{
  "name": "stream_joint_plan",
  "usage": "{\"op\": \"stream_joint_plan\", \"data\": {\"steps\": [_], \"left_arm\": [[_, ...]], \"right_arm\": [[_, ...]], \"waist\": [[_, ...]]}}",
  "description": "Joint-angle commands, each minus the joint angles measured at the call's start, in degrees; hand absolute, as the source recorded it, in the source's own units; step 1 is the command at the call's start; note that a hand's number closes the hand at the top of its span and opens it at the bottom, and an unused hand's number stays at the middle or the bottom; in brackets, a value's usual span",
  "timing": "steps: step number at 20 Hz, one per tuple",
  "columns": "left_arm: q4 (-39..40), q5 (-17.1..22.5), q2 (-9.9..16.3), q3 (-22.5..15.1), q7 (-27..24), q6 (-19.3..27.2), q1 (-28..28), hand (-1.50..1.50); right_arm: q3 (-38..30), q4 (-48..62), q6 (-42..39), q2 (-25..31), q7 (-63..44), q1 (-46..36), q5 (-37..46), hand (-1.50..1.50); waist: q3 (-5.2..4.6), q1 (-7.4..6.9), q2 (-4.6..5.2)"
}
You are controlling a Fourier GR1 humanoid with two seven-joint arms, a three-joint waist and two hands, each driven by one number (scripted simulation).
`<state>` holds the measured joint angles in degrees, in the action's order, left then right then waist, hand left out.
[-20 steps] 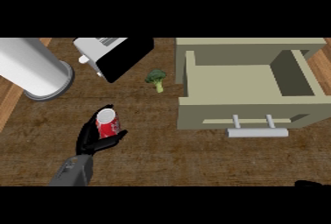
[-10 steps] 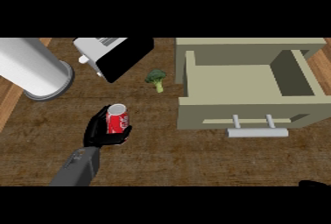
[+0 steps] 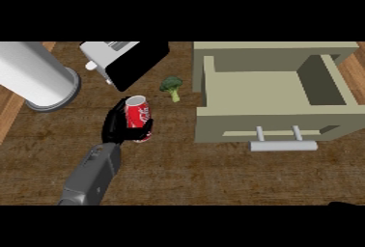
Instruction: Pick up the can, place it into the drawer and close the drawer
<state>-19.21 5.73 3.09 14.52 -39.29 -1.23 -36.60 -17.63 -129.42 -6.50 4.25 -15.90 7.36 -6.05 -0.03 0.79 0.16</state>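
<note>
Head view: left hand [image 3: 118,126] is curled round the red can [image 3: 137,116], tilted, top pointing up-left. Can sits left of the open drawer [image 3: 271,89], broccoli [image 3: 171,85] between them. Right hand barely visible at the bottom right edge; left does the carry.

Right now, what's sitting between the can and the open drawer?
In the head view, only bare counter lies between the can, held in the left hand, and the drawer. The broccoli sits just above that path.
</note>
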Motion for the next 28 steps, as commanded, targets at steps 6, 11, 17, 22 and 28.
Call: {"op": "stream_joint_plan", "data": {"steps": [6,11,17,22,28], "left_arm": [[-10.08,-0.51,-2.10,-3.97,10.80,2.25,-2.93,1.50],[-19.36,-0.36,-1.93,-6.50,21.18,4.61,-7.87,1.50],[-30.97,5.53,-3.07,-15.04,32.78,10.77,-10.18,1.50],[-35.57,5.30,-3.08,-16.43,42.10,14.26,-16.25,1.50],[-32.68,6.35,-3.09,-21.95,46.76,21.79,-26.62,1.50]], "right_arm": [[-3.23,1.06,3.82,4.09,-7.10,-8.57,0.12,-1.50],[2.14,-1.86,2.97,-1.11,-1.86,-1.37,5.79,-1.50],[-1.50,-0.40,0.53,0.34,-0.20,-0.37,0.59,-1.50],[-0.16,2.44,2.77,0.64,-0.97,-4.85,3.72,-1.50],[0.18,0.85,0.08,0.17,0.32,-1.17,1.63,-1.50]], "waist": [[0.05,-1.06,-0.32],[0.07,-1.20,-0.55],[0.07,-0.60,-0.56],[0.05,-0.71,-0.32],[0.07,0.43,-0.14]]}}
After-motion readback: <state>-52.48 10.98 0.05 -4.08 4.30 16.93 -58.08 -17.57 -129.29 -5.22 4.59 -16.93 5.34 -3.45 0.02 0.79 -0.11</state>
